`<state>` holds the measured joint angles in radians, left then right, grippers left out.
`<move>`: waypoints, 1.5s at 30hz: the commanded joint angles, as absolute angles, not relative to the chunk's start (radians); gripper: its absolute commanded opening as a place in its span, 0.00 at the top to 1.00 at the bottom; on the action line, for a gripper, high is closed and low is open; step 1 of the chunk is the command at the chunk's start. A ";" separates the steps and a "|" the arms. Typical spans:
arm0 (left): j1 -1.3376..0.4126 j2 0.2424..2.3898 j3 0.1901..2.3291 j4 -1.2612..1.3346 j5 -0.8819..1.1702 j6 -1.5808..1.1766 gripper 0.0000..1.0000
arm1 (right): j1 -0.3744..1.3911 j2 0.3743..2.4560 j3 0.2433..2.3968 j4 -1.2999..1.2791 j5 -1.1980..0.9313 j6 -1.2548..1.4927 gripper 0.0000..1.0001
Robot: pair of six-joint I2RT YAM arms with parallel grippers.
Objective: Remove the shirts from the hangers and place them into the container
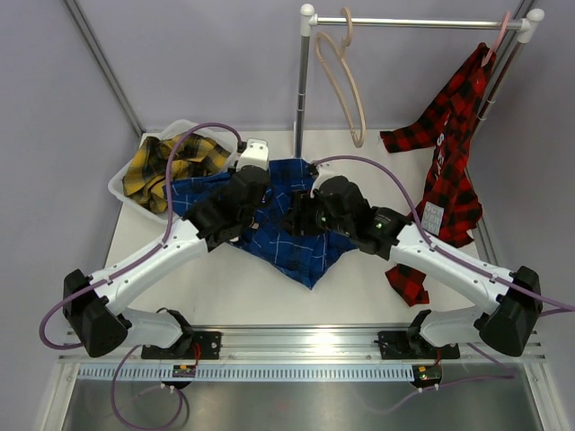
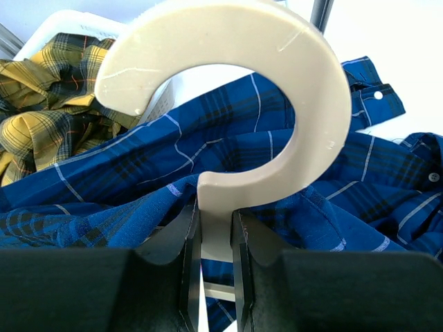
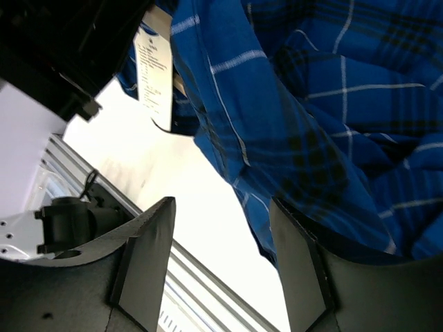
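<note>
Top view, dial centred on the bench (image 1: 225,287).

- Blue shirt (image 1: 292,235): hangs crumpled on the hanger in the left jaws, over the centre of the bench, one corner pointing to 6 o'clock. Its 10 o'clock edge reaches the container (image 1: 121,190).
- Container: at 10 o'clock on the bench. The yellow-and-black shirt (image 1: 175,162) lies bunched inside it.
- Red-and-black shirt (image 1: 454,153): at 2 o'clock, hanging on a pinkish hanger (image 1: 497,40) from the rack (image 1: 413,21). Its lower part trails down to the bench at 4 o'clock.
- Empty beige hanger (image 1: 346,90): hangs on the rack rail at 12 o'clock.

Left arm (image 1: 153,260): wrist over the 10 o'clock side of the blue shirt. Left wrist view: the left jaws are clamped on the stem of a beige hanger hook (image 2: 228,104). The hook stands upright above them, and the blue shirt (image 2: 311,194) is spread behind it. The rest of that hanger is hidden.

Right arm (image 1: 449,265): wrist over the 3 o'clock side of the blue shirt. Right wrist view: the right jaws stand apart with nothing pinched, fingers (image 3: 145,263) well separated. The shirt hem (image 3: 277,166) hangs just beyond them, nearest the 4 o'clock finger. A white label (image 3: 156,76) shows on the cloth at 11 o'clock.
</note>
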<state>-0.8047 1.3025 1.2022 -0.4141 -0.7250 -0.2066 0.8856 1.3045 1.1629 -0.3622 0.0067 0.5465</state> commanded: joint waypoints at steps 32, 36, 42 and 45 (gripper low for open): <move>-0.772 1.203 1.233 -0.365 -0.698 -0.267 1.00 | 0.914 1.407 1.051 0.037 0.058 0.664 0.45; -0.772 1.200 1.232 -0.365 -0.696 -0.270 1.00 | 0.914 1.428 1.069 0.070 0.064 0.663 0.48; -0.772 1.198 1.230 -0.364 -0.687 -0.270 1.00 | 0.914 1.442 1.098 0.069 0.080 0.647 0.68; -0.772 1.195 1.233 -0.365 -0.684 -0.264 1.00 | 0.914 1.408 1.098 0.012 0.118 0.641 0.90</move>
